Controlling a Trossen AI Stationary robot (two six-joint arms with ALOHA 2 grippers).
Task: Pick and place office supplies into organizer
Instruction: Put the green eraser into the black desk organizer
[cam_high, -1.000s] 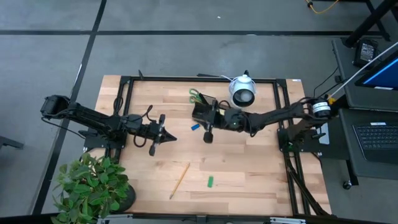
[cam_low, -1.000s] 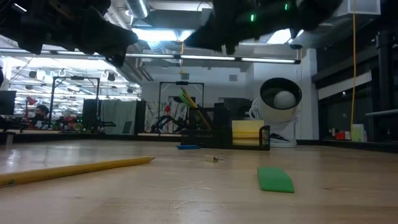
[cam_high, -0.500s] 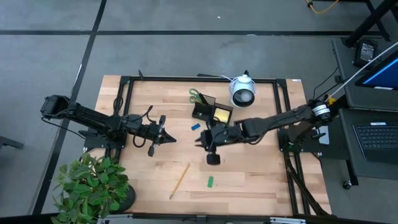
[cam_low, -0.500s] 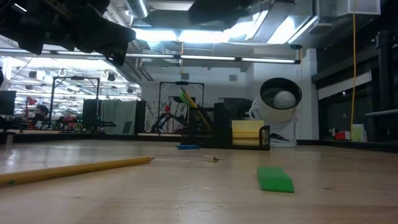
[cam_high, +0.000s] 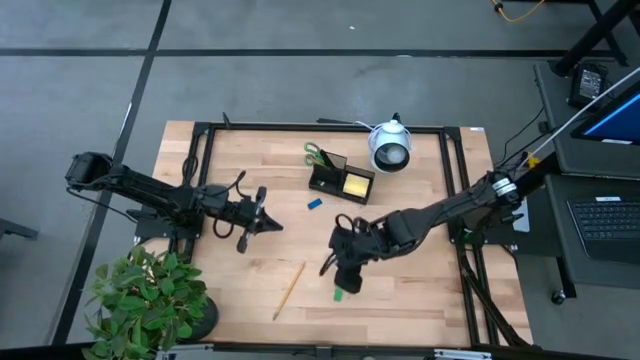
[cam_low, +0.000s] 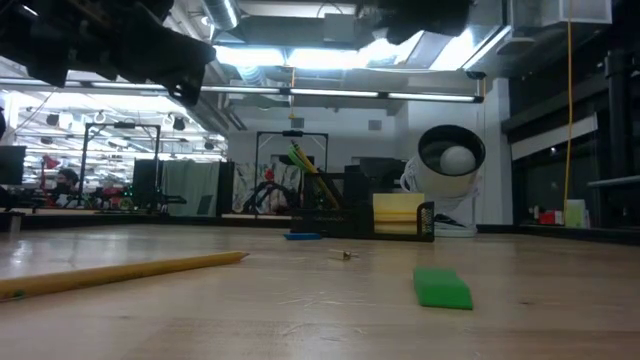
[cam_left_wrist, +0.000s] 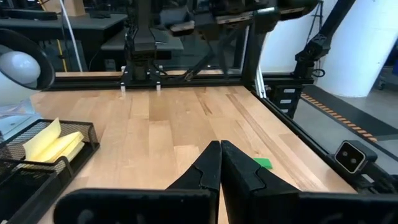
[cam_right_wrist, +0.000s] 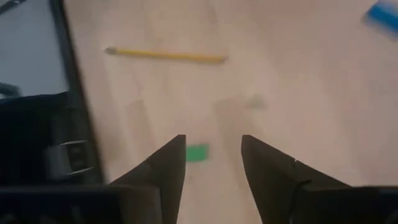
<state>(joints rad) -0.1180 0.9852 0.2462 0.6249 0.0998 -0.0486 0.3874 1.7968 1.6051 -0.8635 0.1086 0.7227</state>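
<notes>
A small green piece (cam_high: 339, 292) lies flat on the table near the front; it also shows in the low view (cam_low: 441, 288). My right gripper (cam_high: 337, 274) hovers above it, open and empty; in the right wrist view (cam_right_wrist: 213, 149) the green piece (cam_right_wrist: 197, 152) shows between the fingertips, farther off. A wooden pencil (cam_high: 289, 288) lies left of it. A blue piece (cam_high: 314, 203) lies near the black organizer (cam_high: 338, 178), which holds a yellow sticky-note pad (cam_high: 357, 184). Green-handled scissors (cam_high: 315, 154) stand at its back. My left gripper (cam_high: 272, 222) is shut and empty at mid-left.
A white round lens-faced device (cam_high: 390, 147) stands behind the organizer at the far side. A potted plant (cam_high: 150, 300) sits at the near left corner. A black frame (cam_high: 200, 160) runs along the table's edges. Bare wood lies between the two grippers.
My right gripper has gone from the organizer toward the table's near edge and now stands over the green piece. My left arm has kept still. No object has moved.
</notes>
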